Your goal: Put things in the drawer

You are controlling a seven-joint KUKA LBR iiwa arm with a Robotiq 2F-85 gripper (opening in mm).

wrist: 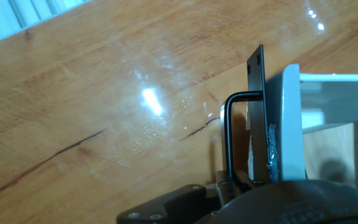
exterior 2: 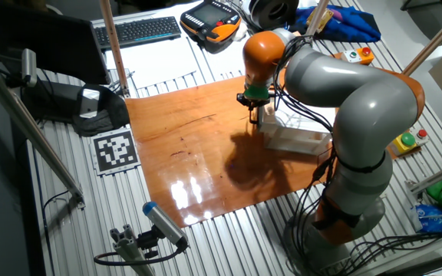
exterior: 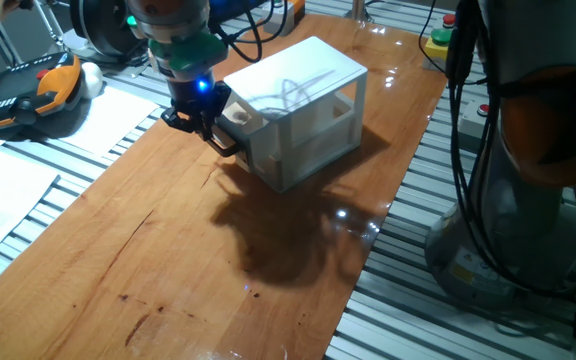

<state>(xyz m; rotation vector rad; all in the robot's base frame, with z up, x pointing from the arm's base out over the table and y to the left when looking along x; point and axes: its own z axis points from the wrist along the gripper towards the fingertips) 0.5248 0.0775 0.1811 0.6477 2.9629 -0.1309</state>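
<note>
The white cabinet [exterior: 308, 90] stands at the far side of the wooden table; it also shows in the other fixed view [exterior 2: 294, 134]. Its upper drawer [exterior: 248, 120] is pulled partly out. In the hand view the drawer's white front [wrist: 284, 124] and black bar handle [wrist: 226, 137] stand on edge. My gripper [exterior: 213, 135] is at the drawer front, and the handle runs down between its fingers [wrist: 232, 180]. It looks shut on the handle. A light-tan wooden face [wrist: 328, 155] shows inside the open drawer; it looks like the small cube.
A teach pendant [exterior: 28, 90] and papers [exterior: 108, 115] lie left of the table. A yellow stop button [exterior: 438, 40] sits at the far right edge. The arm's base [exterior 2: 344, 207] stands by the table. A marker tag [exterior 2: 115, 149] lies off the wood.
</note>
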